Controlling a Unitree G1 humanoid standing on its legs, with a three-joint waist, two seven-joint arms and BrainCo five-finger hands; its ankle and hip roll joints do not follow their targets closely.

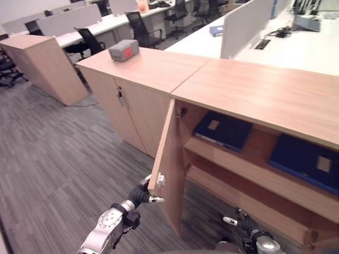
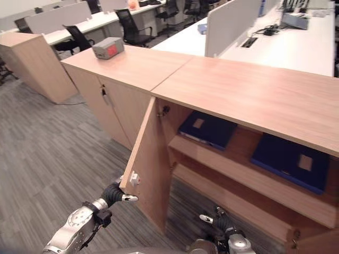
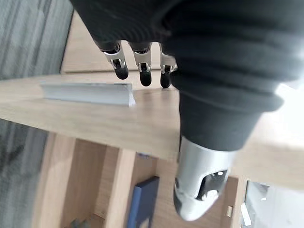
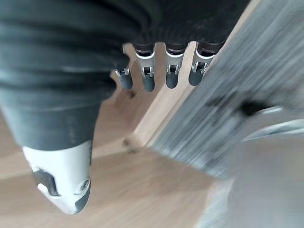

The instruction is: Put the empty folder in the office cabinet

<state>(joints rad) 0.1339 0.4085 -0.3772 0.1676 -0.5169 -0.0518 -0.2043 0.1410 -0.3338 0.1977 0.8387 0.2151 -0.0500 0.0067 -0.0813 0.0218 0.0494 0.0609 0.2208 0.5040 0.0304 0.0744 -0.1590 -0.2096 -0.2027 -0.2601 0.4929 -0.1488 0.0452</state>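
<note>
Left hand [image 1: 142,194] — fingers relaxed — touches cabinet door [image 1: 168,174]; folder [image 1: 222,130] lies flat, lengthwise into shelf.

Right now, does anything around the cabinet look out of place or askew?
Nothing looks damaged or spilled. The cabinet door stands open with the left hand at its edge, and two blue folders lie flat on the shelf.
</note>
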